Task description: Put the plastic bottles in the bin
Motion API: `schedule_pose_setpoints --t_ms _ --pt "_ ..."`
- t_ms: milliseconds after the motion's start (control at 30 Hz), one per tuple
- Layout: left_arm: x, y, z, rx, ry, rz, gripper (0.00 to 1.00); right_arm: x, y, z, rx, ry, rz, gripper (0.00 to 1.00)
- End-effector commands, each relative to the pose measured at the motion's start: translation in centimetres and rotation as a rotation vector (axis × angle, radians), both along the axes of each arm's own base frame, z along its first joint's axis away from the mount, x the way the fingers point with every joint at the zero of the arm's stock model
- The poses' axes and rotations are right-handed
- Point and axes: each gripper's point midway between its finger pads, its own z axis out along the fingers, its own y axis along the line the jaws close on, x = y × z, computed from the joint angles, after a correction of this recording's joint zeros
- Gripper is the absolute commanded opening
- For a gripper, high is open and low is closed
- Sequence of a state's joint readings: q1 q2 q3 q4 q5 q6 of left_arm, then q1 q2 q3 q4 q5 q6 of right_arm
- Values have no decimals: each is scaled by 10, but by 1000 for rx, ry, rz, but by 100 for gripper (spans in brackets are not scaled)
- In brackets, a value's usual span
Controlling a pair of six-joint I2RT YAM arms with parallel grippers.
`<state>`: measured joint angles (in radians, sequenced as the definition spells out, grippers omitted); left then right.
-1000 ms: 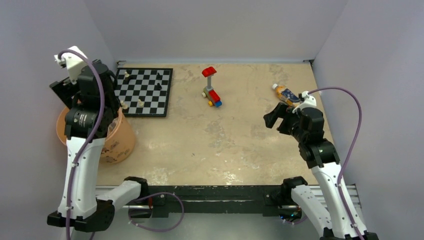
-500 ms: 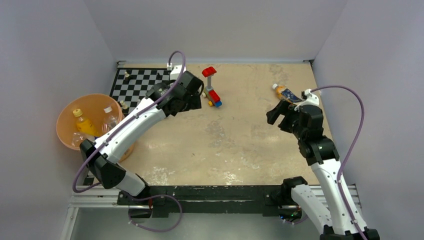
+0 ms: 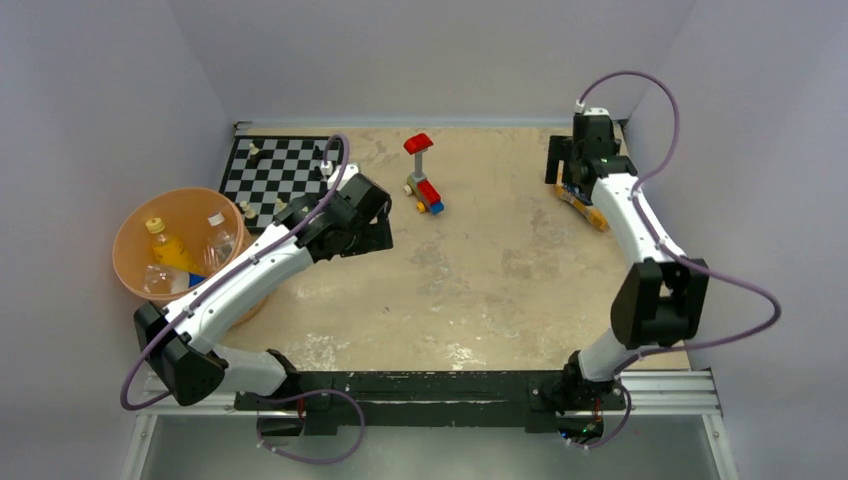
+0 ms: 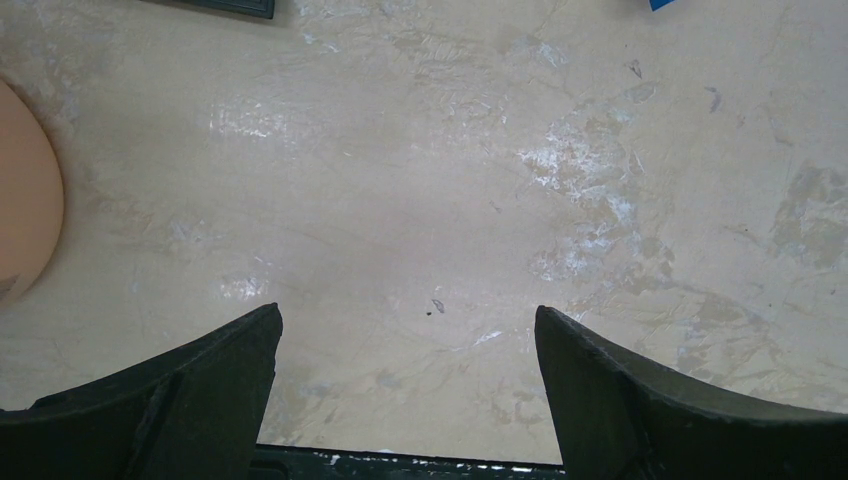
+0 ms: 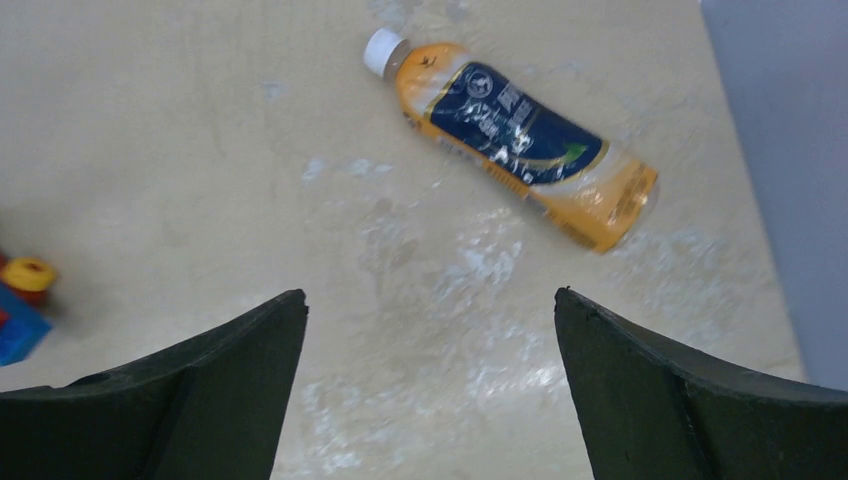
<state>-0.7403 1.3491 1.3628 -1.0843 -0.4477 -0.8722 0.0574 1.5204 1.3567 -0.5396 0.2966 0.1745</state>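
An orange-brown plastic bottle (image 5: pixel 515 135) with a white cap and a dark blue label lies on its side near the right wall, partly hidden under the arm (image 3: pixel 592 211) in the top view. My right gripper (image 5: pixel 430 300) hangs open above the table just short of it, nothing between its fingers (image 3: pixel 568 180). The peach-orange bin (image 3: pixel 128 228) at the far left holds a yellow bottle (image 3: pixel 166 241), two transparent white-capped ones (image 3: pixel 218 236) and a bit of blue label (image 3: pixel 196 282). My left gripper (image 4: pixel 408 315) is open and empty over bare table (image 3: pixel 370 238).
A chessboard (image 3: pixel 290 160) with a few pieces lies at the back left. A red-blue-yellow toy brick figure (image 3: pixel 424 180) stands at the back middle, its edge in the right wrist view (image 5: pixel 20 300). The bin's rim (image 4: pixel 25 230) shows left of the left gripper. Walls enclose three sides.
The left arm left the bin, swung out toward the toy, then drew back a little. The right arm stretched to the far right and now hangs over the orange-brown bottle.
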Motion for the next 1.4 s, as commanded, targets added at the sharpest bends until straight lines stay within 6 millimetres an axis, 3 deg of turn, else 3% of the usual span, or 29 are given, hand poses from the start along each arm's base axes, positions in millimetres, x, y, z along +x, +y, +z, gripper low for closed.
schedule_pose_setpoints --t_ms 0,100,400,600,633,700,833,933,1000,1100,1200,1367 --pt "3 -1 9 -34 -47 10 100 37 -40 7 -374 100 132 95" --pt "5 -2 7 -19 -45 -2 100 51 -39 -10 -361 189 253 94" --pt "14 -13 -9 9 -6 -26 100 62 -41 -90 -393 409 433 94" --pt "22 -25 -24 51 53 -73 100 80 -48 -115 -427 438 421 94" --pt "23 -27 -27 58 70 -78 100 80 -63 -120 -425 452 389 94" --pt "25 -30 -32 70 91 -81 100 80 -73 -131 -411 473 364 94" --pt "31 -35 -36 80 97 -95 100 80 -81 -143 -397 487 348 93" --pt "36 -36 -35 85 99 -97 100 78 -81 -148 -378 487 351 86" --pt "39 -35 -35 86 97 -93 100 78 -80 -147 -363 478 339 76" --pt "39 -34 -31 71 91 -84 100 81 -77 -130 -348 433 320 54" --pt "39 -33 -23 33 78 -76 100 81 -69 -102 -308 358 304 47" --pt "35 -39 -13 -70 88 -85 100 77 -20 -35 -113 125 362 41"
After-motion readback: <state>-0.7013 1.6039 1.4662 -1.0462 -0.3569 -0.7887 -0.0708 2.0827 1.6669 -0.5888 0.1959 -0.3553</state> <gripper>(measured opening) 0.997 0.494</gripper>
